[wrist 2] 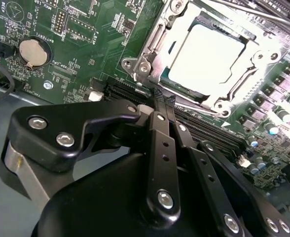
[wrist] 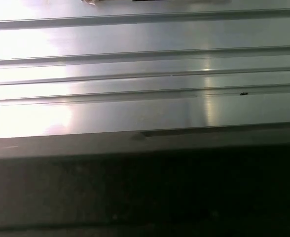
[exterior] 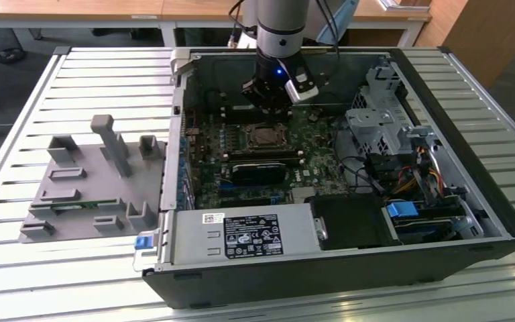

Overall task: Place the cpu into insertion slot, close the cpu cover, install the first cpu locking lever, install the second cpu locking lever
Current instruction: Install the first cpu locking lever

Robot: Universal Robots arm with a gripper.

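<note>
Up close, in the second wrist view, we see the cpu (wrist 2: pixel 206 61) lying flat in the insertion slot (wrist 2: pixel 168 81), with the cpu cover (wrist 2: pixel 256 59) framing it. Just beside it, our gripper (wrist 2: pixel 162 101) has its fingers pressed together, holding nothing. From the exterior view, we see the gripper (exterior: pixel 267 107) hanging over the open computer case (exterior: pixel 329 268)

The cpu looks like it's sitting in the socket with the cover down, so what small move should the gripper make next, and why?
Probably a short drop toward the socket's near edge: the gripper hovers shut just beside the cpu cover, which lies flat around the cpu, so levers seem next.
</note>
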